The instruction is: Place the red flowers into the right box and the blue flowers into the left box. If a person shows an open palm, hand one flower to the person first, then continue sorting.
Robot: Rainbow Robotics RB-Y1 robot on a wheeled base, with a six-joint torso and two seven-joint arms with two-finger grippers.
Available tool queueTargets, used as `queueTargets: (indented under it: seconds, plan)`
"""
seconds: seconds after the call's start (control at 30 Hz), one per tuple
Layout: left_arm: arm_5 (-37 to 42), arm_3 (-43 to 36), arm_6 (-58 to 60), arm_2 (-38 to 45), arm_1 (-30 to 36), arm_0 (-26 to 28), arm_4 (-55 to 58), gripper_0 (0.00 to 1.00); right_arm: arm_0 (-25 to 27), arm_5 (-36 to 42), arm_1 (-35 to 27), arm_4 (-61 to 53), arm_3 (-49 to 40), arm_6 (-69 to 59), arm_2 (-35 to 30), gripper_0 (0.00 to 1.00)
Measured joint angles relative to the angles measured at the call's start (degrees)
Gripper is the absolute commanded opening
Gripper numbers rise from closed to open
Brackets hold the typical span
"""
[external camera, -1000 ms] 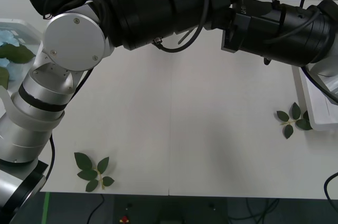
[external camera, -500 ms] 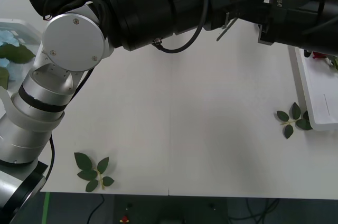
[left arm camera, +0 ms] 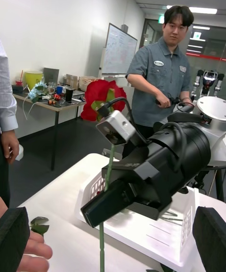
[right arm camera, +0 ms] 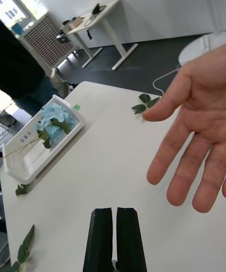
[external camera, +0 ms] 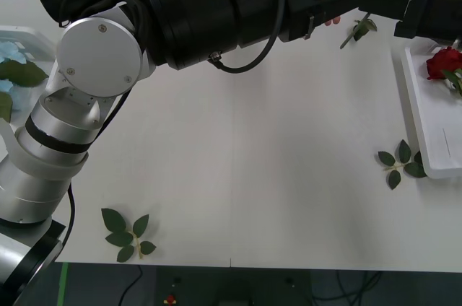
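Step in hand — handover: right gripper [right arm camera: 114, 236] clenched on rose [left arm camera: 102, 100] stem, just beside open palm [right arm camera: 200, 126]. Left gripper [left arm camera: 113, 234] spread, idle nearby. Next — likely ease stem into palm, release.

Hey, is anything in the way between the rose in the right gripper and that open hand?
Nothing visible. The right gripper, shut on the stem of the rose, points toward the open hand, with only bare table between them.

glossy black arm housings, a white disc joint cover with small screws, silver ribbed segments and looping black cables; the right tool [right arm camera: 113, 239] has black flat fingers.
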Motion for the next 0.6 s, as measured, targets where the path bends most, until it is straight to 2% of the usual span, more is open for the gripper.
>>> queueTargets:
  seconds: [0.17, 0.27, 0.6]
  plan:
    - [0.00, 0.00, 0.00, 0.00, 0.00, 0.01, 0.22, 1.00, -3.02, -0.44, 0.01, 10.20, 0.09, -19.39, -0.04, 0.00]
    - [0.00, 0.00, 0.00, 0.00, 0.00, 0.01, 0.26, 1.00, -5.96, -0.46, 0.31, 16.63, 0.98, -26.40, -0.04, 0.00]
    - [-0.01, 0.01, 0.00, 0.00, 0.00, 0.04, 0.31, 1.00, -15.28, -0.75, 6.53, 33.80, 8.25, -32.30, -0.04, 0.00]
